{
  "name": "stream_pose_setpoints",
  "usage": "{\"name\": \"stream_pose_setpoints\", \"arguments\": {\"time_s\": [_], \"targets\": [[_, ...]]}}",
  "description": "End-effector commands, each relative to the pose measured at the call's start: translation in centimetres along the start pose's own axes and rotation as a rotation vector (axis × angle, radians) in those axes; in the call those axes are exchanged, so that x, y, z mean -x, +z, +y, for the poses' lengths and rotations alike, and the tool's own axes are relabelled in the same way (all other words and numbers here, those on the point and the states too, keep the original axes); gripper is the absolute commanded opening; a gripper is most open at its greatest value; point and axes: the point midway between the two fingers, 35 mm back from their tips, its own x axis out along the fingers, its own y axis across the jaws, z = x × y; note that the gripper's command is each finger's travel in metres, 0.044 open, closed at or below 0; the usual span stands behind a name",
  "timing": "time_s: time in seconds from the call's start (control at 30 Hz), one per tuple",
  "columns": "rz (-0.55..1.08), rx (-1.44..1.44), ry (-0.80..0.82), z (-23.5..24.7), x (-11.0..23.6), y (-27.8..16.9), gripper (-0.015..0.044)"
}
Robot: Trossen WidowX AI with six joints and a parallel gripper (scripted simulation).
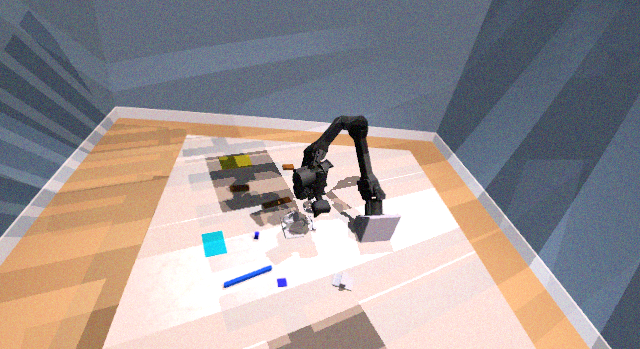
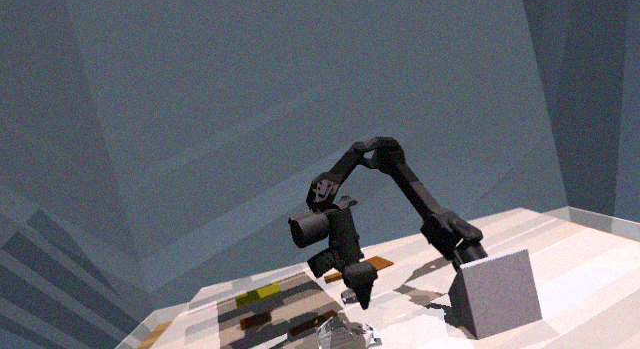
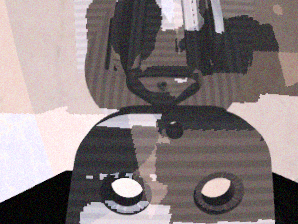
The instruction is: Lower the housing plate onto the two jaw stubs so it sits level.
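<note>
The grey housing plate [image 3: 210,150], with rounded upper corners and two large ringed holes, fills the lower part of the wrist view. My gripper [image 1: 320,212] [image 2: 366,306] is shut on it, with dark fingers at both sides of the plate in the wrist view. The metallic jaw assembly [image 1: 297,225] [image 2: 336,334] [image 3: 162,84] stands on the table, just beside my gripper in the top view. In the wrist view the plate's far edge meets the assembly's near end. The gap in height and the two jaw stubs cannot be made out.
A pale grey panel [image 1: 379,229] [image 2: 502,294] stands at the arm's base. A cyan square [image 1: 214,244], a blue bar [image 1: 248,277] and a small white part [image 1: 342,281] lie around the assembly. A yellow piece [image 1: 235,161] [image 2: 268,290] and brown pieces [image 1: 239,188] lie behind it.
</note>
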Motion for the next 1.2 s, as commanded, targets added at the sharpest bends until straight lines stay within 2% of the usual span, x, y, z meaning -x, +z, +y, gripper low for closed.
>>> {"name": "stream_pose_setpoints", "arguments": {"time_s": [0.0,0.57,1.17], "targets": [[0.0,0.005,-0.004,-0.1,0.0,0.0,0.0351],[0.0,0.005,-0.004,-0.1,-0.1,0.0,0.0351],[-0.001,0.004,-0.002,0.0,-3.1,0.2,0.0351]]}}
